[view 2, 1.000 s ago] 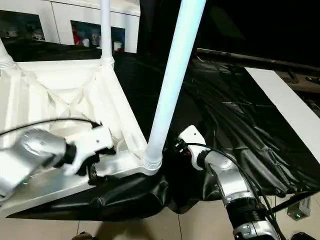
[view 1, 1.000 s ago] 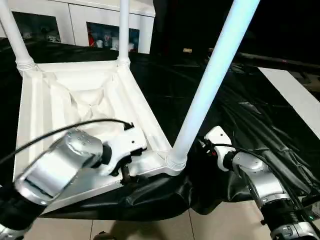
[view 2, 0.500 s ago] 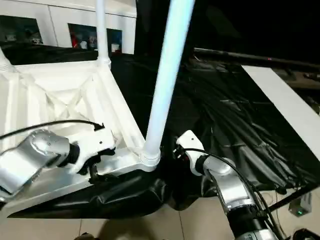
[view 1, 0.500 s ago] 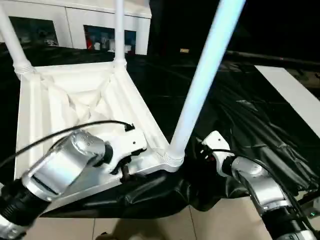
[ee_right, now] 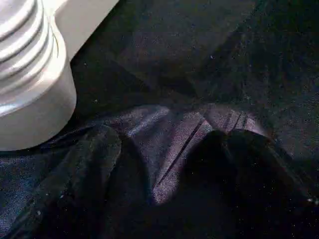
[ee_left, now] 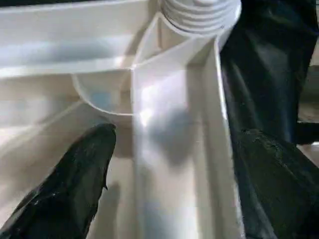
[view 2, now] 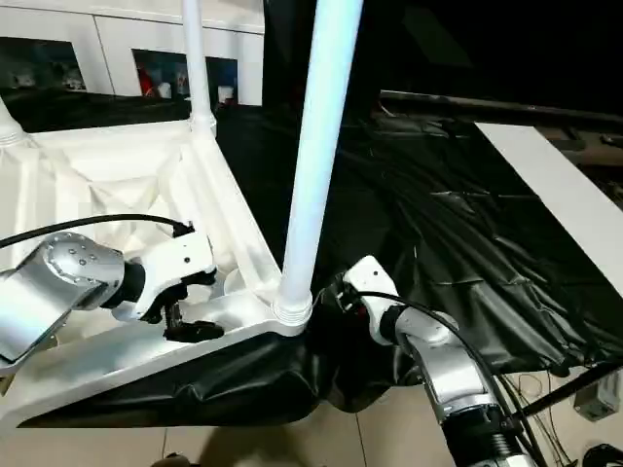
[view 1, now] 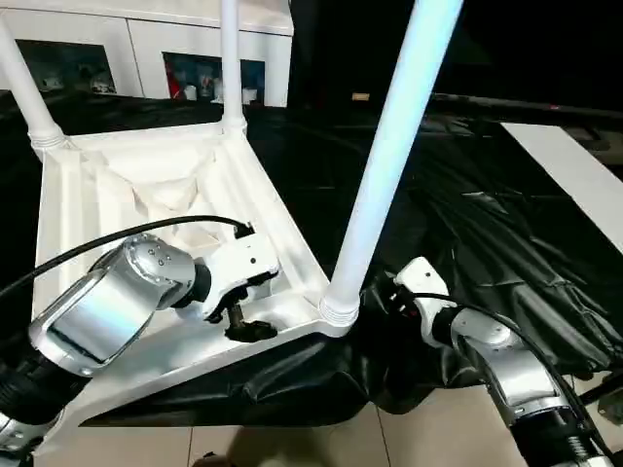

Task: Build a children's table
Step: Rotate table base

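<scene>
The children's table [view 1: 117,195] lies upside down on the black sheet, its white ribbed underside facing up. Three legs stand in its corner sockets; the nearest one [view 1: 384,156] is pale blue. My left gripper [view 1: 243,326] hangs over the near rim, just left of that leg's socket [view 1: 336,311]. In the left wrist view its fingers [ee_left: 84,164] are open, astride a rim wall [ee_left: 169,149] without touching it. My right gripper [ee_right: 169,144] is open, low on the wrinkled sheet just right of the same socket [ee_right: 30,74], with only black sheet between its fingers.
A white glass-door cabinet [view 1: 146,49] stands behind the work table. A white board [view 1: 574,175] lies at the far right. The black sheet [view 1: 487,224] is creased and hangs over the front edge above the tiled floor [view 1: 292,443].
The head view has shifted slightly. My left gripper has turned a little, and its black fingers now show more above the near rim. The right gripper stays beside the corner socket.
</scene>
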